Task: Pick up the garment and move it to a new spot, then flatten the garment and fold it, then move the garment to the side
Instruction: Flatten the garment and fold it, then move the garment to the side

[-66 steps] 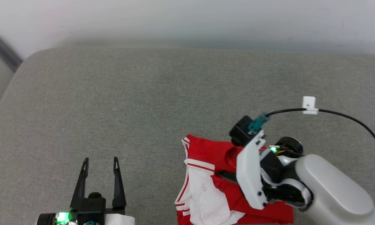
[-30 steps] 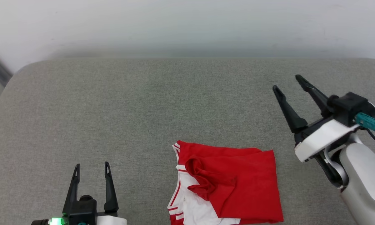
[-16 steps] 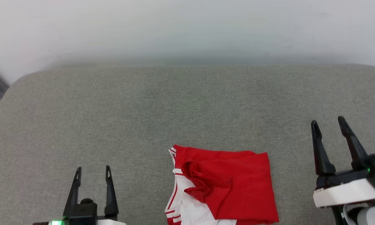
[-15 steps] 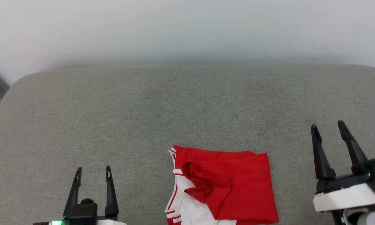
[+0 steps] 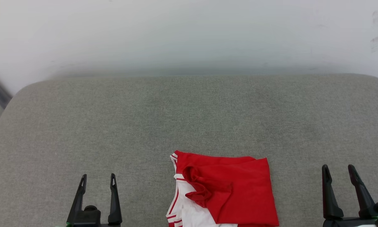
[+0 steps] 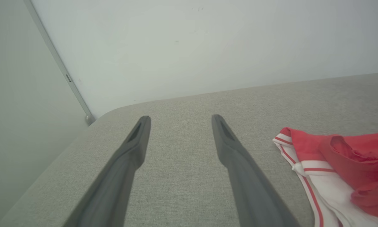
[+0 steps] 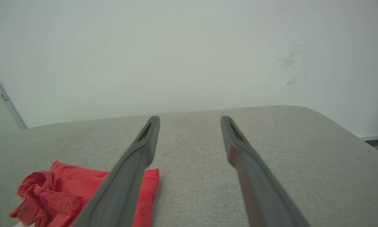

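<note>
Right gripper point(image 5: 338, 168), having drawn back from over the garment point(image 5: 233, 192) to the lower right, is hovering fingers apart and empty, left gripper point(image 5: 98, 176) likewise, while the folded garment is lying on the grey padded surface point(image 5: 176, 110) between them, slightly nearer the right arm.

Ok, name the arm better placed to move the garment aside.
Right, probably: the garment lies slightly nearer the open right gripper than the open left gripper, its tidy red edge facing that side.
</note>
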{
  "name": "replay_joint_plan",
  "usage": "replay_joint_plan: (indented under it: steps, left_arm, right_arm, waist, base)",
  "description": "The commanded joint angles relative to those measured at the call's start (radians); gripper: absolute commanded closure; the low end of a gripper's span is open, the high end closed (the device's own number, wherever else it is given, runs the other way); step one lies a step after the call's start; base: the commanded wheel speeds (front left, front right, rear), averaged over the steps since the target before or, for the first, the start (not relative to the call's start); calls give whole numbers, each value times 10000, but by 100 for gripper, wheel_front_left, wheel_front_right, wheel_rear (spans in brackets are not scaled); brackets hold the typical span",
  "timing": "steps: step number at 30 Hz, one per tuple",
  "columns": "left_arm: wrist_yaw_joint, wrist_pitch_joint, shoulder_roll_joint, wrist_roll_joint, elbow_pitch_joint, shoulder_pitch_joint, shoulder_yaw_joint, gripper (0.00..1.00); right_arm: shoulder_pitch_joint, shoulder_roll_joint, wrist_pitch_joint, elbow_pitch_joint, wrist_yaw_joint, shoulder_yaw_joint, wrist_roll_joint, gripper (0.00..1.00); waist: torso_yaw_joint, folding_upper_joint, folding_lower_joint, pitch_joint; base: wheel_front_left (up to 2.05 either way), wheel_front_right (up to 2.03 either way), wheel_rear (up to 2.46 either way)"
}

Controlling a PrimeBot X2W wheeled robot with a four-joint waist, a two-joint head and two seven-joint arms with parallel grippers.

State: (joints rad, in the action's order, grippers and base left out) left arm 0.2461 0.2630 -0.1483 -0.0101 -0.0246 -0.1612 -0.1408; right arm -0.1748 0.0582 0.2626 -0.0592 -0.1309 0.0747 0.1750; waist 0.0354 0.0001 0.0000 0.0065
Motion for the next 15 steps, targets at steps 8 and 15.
replay_joint_plan:
  steps: [8,15]
  left_arm:
    - [-128,21,33,67,116,-87,-71,0]
    - [-112,21,79,40,139,-80,-55,0]
  right_arm:
    - [-228,-97,25,-93,4,11,-51,0]
    - [680,157,25,-473,4,-145,-335,0]
  waist:
    - [95,-1,0,-64]
    - [61,-1,0,-16]
  base:
    - [0,0,0]
    - [0,0,0]
